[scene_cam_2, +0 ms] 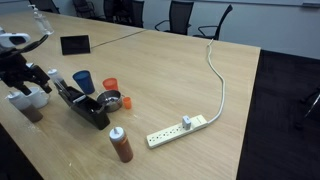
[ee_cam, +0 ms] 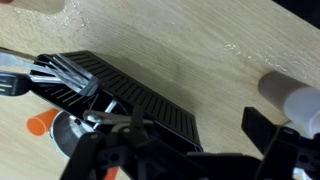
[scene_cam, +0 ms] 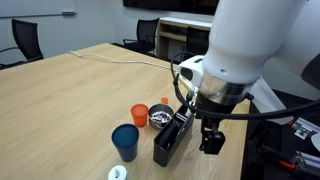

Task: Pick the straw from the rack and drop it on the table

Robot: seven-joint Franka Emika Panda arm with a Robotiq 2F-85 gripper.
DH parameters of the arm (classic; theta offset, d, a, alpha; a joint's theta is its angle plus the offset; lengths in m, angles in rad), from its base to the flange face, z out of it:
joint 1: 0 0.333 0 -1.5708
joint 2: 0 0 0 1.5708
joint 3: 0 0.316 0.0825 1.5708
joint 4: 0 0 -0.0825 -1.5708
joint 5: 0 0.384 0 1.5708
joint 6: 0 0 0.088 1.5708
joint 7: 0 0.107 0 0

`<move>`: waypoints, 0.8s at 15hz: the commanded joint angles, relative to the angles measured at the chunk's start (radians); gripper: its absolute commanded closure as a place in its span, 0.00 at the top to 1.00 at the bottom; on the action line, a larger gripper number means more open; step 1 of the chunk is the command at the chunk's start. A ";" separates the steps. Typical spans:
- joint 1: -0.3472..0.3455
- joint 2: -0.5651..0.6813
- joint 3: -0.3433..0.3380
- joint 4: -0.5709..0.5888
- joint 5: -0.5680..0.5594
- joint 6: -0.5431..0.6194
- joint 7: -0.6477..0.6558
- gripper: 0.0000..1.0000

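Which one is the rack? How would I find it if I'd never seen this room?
Find the big wooden table, then the little bunch of cups next to the white robot arm. The rack is the long, narrow black box beside the blue cup and the orange cup. It's the only black, straight-sided thing there; its neighbours are round.

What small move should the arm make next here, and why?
Probably shift the gripper sideways until it is over the rack. In an exterior view it hangs beside the rack, not above it, jaws apparently open and empty. In the wrist view thin pale pieces, likely including the straw, stick out at one rack end.
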 commanded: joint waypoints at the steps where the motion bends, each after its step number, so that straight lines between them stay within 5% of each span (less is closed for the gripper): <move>1: 0.069 0.104 -0.050 0.116 -0.064 -0.054 0.012 1.00; 12: 0.173 0.212 -0.156 0.309 -0.155 -0.140 0.012 1.00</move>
